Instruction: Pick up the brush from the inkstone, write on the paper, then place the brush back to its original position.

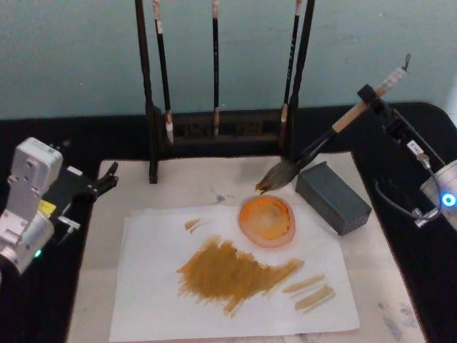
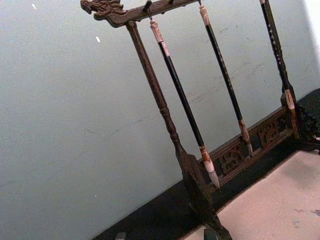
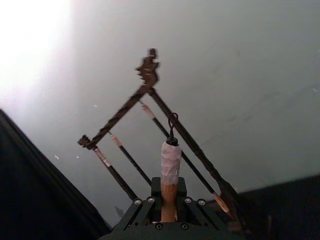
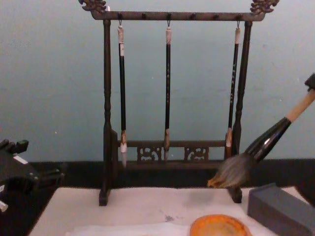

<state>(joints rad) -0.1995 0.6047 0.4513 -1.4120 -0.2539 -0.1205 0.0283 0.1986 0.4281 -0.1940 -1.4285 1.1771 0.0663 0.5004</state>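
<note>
My right gripper (image 1: 371, 98) is shut on the upper part of the brush's tan handle (image 3: 169, 197), at the right of the table. The brush (image 1: 314, 150) slants down to the left, and its bushy ochre-stained tip (image 4: 229, 174) hangs in the air over the mat, just left of the grey inkstone block (image 1: 333, 196) and above an orange dish (image 1: 266, 220). The white paper (image 1: 157, 300) lies in front, carrying a broad ochre patch and a few short strokes. My left gripper (image 1: 107, 179) is parked at the table's left edge, open and holding nothing.
A dark wooden brush rack (image 1: 214, 132) with three thin black brushes (image 4: 168, 88) stands at the back of the cream mat (image 1: 193, 179). The inkstone (image 4: 280, 206) sits right of the dish (image 4: 219, 227). The table around the mat is black.
</note>
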